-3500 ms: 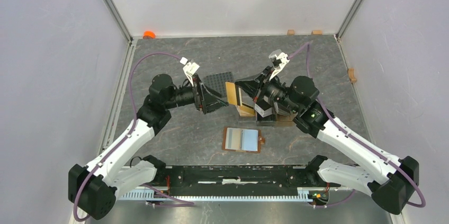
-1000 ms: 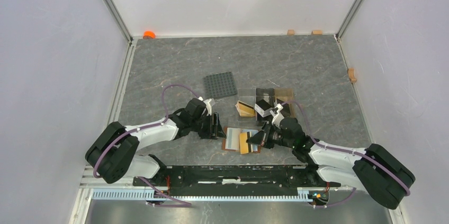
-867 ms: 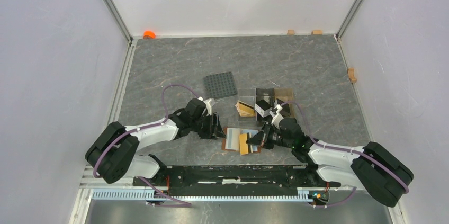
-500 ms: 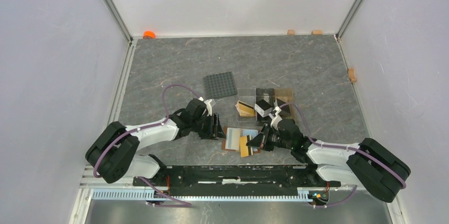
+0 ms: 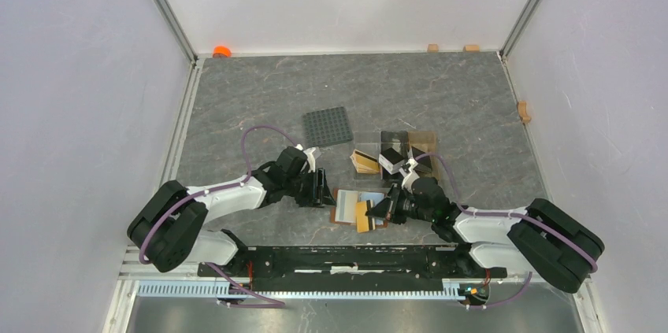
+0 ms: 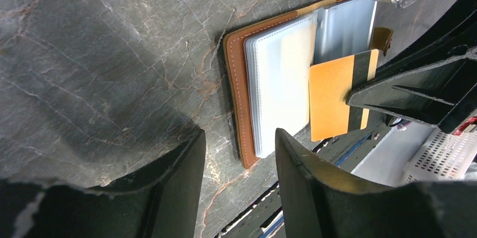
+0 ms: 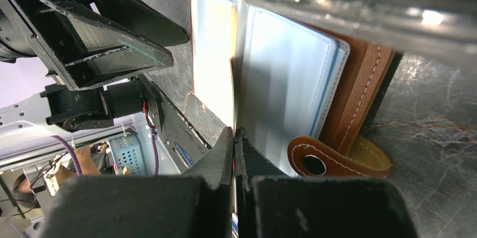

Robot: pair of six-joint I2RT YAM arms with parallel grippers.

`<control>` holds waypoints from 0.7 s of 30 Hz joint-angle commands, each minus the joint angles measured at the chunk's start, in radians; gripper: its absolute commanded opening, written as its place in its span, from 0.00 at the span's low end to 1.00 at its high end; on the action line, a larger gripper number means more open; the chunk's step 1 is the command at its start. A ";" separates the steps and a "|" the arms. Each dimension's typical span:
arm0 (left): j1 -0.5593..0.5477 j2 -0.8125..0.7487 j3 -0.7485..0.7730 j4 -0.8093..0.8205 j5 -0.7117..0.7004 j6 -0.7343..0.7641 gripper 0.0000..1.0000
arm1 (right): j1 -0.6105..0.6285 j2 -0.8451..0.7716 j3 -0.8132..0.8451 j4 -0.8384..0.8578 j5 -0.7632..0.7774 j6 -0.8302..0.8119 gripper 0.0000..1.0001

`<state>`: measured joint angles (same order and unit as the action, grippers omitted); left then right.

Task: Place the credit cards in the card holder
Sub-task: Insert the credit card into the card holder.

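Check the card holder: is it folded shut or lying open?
Open. The card holder lies spread flat on the table, clear inner sleeves facing up, its snap strap undone.

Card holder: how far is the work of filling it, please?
Done: the card holder lies open. In hand: the right end effector is shut on an orange card, its edge at the sleeves, not yet inside; the left end effector stands open beside the holder. Left: yellowish cards and dark ones in the clear stand.
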<state>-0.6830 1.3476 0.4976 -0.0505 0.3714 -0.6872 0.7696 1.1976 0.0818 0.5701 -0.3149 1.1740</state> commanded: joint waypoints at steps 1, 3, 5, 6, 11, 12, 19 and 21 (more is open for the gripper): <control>-0.006 0.008 0.016 0.007 0.002 0.034 0.55 | 0.005 0.031 0.008 0.029 0.018 0.004 0.00; -0.006 0.009 0.015 0.008 0.004 0.034 0.54 | 0.004 0.043 0.014 0.031 0.027 -0.001 0.00; -0.006 0.010 0.015 0.007 0.004 0.033 0.53 | 0.005 0.058 0.022 0.033 0.035 -0.009 0.00; -0.006 0.012 0.015 0.007 0.003 0.034 0.53 | 0.005 0.066 0.026 0.033 0.038 -0.012 0.00; -0.006 0.012 0.013 0.007 0.003 0.034 0.52 | 0.005 0.089 0.038 0.028 0.072 -0.028 0.00; -0.006 0.012 0.011 0.007 0.004 0.035 0.52 | 0.004 0.099 0.043 0.028 0.075 -0.031 0.00; -0.006 0.018 0.007 0.007 0.004 0.035 0.51 | 0.004 0.136 0.057 0.031 0.115 -0.047 0.00; -0.006 0.020 0.005 0.007 0.004 0.036 0.50 | 0.004 0.142 0.061 0.033 0.124 -0.053 0.00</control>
<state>-0.6830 1.3552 0.4980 -0.0505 0.3717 -0.6872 0.7708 1.3178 0.1276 0.6277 -0.2596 1.1549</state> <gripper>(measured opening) 0.506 0.007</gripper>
